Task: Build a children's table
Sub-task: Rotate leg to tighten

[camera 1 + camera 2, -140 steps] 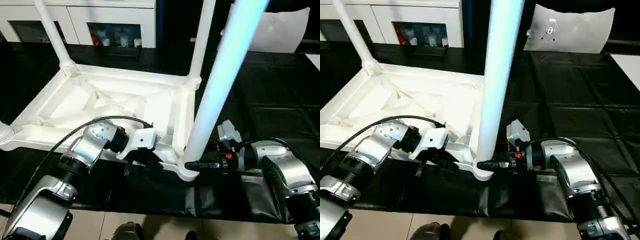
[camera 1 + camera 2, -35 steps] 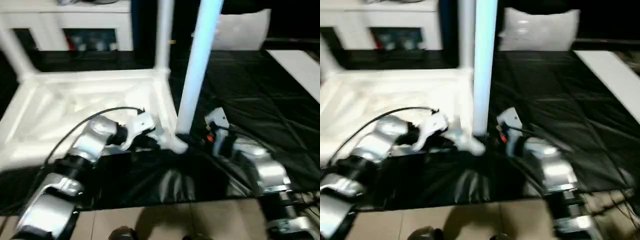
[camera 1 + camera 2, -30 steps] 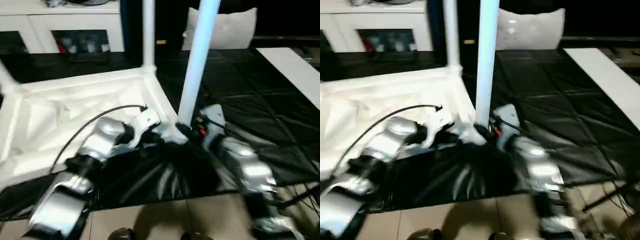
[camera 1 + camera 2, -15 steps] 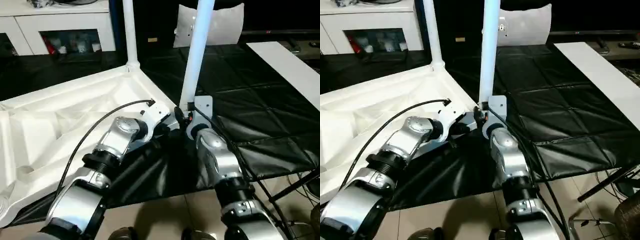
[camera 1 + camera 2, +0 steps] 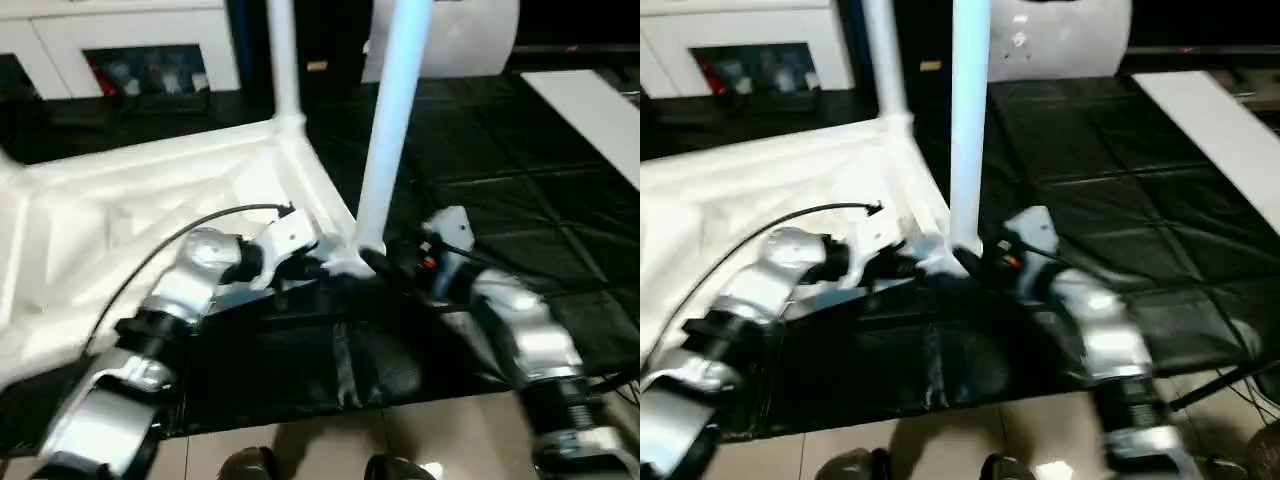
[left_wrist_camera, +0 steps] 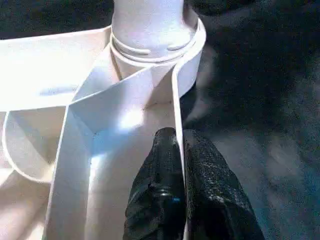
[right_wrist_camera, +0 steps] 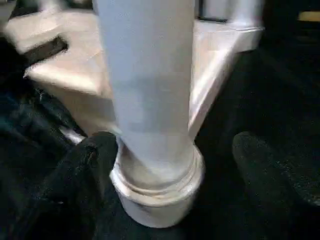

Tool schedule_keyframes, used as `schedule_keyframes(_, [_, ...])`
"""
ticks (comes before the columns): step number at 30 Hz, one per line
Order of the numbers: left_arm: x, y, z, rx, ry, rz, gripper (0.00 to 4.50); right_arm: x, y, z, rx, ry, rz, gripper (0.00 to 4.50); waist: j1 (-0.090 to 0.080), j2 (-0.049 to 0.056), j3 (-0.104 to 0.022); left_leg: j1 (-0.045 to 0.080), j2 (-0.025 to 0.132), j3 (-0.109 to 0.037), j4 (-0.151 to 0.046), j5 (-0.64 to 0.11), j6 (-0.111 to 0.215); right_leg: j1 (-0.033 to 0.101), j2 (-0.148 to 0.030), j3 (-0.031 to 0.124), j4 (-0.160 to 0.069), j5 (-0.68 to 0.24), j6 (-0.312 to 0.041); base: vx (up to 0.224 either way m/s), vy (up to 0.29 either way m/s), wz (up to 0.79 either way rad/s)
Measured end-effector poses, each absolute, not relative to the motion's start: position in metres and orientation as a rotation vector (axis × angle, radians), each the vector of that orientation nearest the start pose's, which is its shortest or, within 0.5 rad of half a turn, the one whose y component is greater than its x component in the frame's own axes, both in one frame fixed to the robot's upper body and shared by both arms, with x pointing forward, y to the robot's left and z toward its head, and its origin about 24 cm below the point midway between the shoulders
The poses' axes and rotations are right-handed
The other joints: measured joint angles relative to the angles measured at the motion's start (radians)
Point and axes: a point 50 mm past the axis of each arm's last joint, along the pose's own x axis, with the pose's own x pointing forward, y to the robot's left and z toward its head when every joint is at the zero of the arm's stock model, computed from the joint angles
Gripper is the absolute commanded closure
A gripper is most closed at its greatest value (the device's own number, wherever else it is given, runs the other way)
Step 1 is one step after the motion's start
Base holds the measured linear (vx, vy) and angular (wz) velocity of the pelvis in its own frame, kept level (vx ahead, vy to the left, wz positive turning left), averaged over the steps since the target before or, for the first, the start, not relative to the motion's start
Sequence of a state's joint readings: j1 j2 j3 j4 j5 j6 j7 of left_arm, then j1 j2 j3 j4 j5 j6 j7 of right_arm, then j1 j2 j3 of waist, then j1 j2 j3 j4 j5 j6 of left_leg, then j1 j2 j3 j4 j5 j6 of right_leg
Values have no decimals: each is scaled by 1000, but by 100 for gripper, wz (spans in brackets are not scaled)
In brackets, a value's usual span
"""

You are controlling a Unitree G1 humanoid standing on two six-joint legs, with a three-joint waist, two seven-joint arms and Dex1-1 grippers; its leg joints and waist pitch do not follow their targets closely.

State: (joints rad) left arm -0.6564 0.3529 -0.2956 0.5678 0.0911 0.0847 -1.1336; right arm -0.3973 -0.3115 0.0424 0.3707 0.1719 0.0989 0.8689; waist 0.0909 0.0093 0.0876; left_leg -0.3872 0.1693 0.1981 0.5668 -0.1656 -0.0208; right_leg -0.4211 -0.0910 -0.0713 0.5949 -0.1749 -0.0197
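Counter (image 5: 560, 200): black quilted mat over the whole surface, front edge hanging in folds above a tiled floor (image 5: 320, 450). White cabinets (image 5: 130, 40) stand behind it, and a white cushion-like item (image 5: 1070, 40) sits at the far side. Children's table (image 5: 130, 210) lies upside down on the counter, ribbed underside facing up, taking up the left half of the head views. Two legs seen standing upright from corner sockets: far leg (image 5: 283, 60) at the back corner, near leg (image 5: 392, 120) at the front corner closest to the robot, both running out of the top of the picture. Near leg seated in its round corner socket (image 7: 157, 192); collar ring visible at the joint in both wrist views. Left arm (image 5: 150, 340) reaches in from the lower left, black cable arching over it. Left claw (image 6: 175, 165) is closed, its two black fingers pinching the thin upright rim wall of the table top (image 6: 176, 115) just beside the near corner socket, one finger inside the rim and one outside. Right arm (image 5: 520, 330) comes in from the lower right. Right claw (image 7: 165, 165) is spread wide, black fingers (image 7: 80, 170) standing on either side of the near leg's base, apart from it and not gripping it.
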Motion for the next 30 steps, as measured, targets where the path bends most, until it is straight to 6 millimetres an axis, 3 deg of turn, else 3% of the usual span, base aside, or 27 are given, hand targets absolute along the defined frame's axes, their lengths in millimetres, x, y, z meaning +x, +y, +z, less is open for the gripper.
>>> schedule_keyframes(5, [320, 134, 71, 565, 396, -1421, 450, 301, -166, 68, -95, 176, 1106, 52, 6, 0, 0, 2, 3, 0, 6, -2, -4, 4, 1, -2, 2, -1, -2, 0, 0, 0])
schedule_keyframes(17, [311, 131, 70, 617, 407, -1587, 450, 291, -154, 74, -79, 247, 1445, 152, 24, -6, 1, 2, 3, 3, 16, -3, -6, 11, -1, 2, 1, 2, -6, 0, 0, 0])
schedule_keyframes(30, [311, 130, 71, 623, 403, -1606, 450, 295, -154, 75, -75, 282, 1477, 245, 30, -7, 1, 1, 3, 3, 16, -3, -6, 11, -1, 1, 2, 2, -5, 0, 0, 0])
